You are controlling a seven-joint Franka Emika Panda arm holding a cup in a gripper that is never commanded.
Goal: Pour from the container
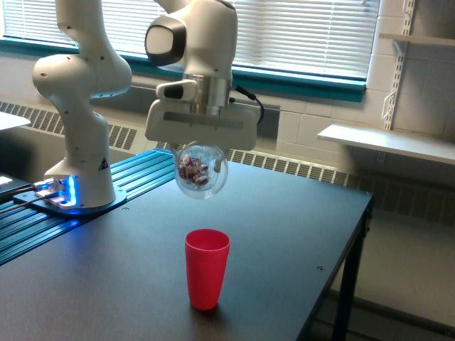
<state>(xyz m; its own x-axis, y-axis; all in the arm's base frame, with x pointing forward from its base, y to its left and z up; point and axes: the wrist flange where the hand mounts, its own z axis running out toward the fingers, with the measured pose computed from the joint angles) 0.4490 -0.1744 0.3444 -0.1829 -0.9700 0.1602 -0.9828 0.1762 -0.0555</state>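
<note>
While the gripper (201, 158) clasps the clear container (201, 170) at frame centre, small reddish pieces show inside it. Below it, a red cup (207, 268) stands upright on the dark table (298, 227).

Evenly bright, lit by daylight through the window blinds (306, 35) at the back. Soft sheen across the dark table (284, 234), with only faint shadows. Blue glow at the arm's base (67, 192). Slightly soft overall, low resolution; highlights glinting on the clear container (201, 170).
</note>
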